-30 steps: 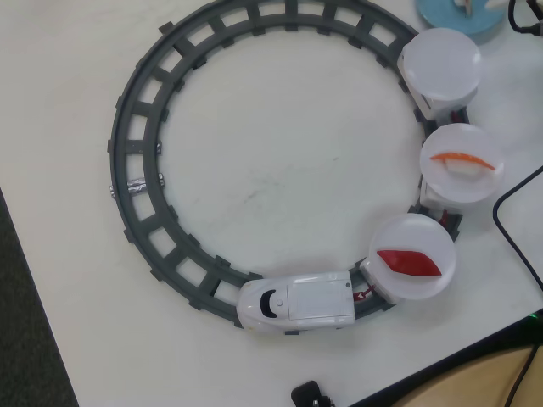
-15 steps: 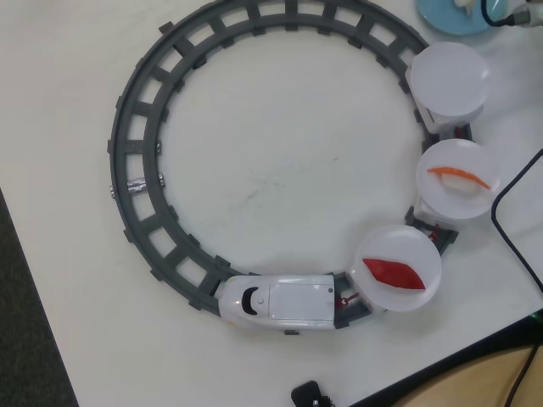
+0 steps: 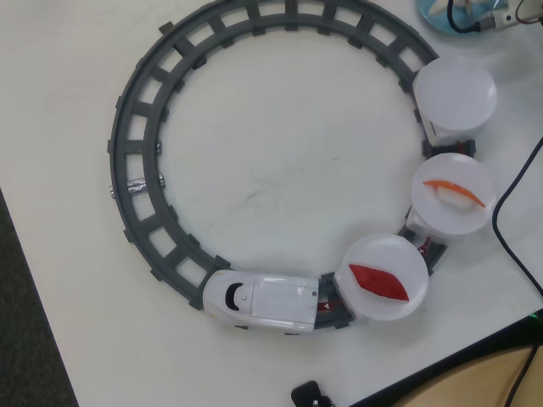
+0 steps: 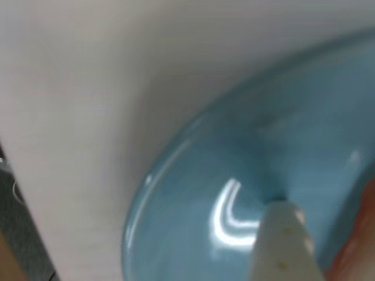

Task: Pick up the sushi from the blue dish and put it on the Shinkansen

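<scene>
Sushi (image 4: 364,234) only a blurred orange sliver at wrist view's right edge on blue dish (image 4: 193,205), end effector finger (image 4: 285,246) touching dish; grip state unclear. Overhead: dish (image 3: 433,13) cropped top right, train (image 3: 259,301) on track (image 3: 140,153), desk (image 3: 271,153).

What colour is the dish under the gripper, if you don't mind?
Light sky-blue and glossy; the dish shows best in the wrist view.

No legible text, labels, brand marks, numbers or signs in either view. Small red marking on the coupling behind the Shinkansen (image 3: 270,303), lower centre of the overhead view: too small to read. Wrist view: blurred, nothing readable.
</scene>
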{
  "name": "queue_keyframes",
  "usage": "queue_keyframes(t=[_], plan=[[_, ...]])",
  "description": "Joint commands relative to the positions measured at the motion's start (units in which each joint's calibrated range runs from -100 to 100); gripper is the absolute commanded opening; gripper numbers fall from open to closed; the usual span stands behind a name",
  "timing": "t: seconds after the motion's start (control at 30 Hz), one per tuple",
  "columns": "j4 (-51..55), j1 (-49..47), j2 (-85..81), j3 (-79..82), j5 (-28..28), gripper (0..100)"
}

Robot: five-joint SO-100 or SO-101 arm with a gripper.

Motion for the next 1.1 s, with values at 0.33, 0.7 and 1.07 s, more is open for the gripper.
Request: queue_keyframes(t=[0.33, 0.7, 1.07], plan=[[-5.3, 2.2, 1.8, -2.0, -1.5, 35], [-4.0, 1.5, 0.2, -2.1, -3.7, 2], [14.6, -3.6, -25.8, 1.2, -4.1, 2]])
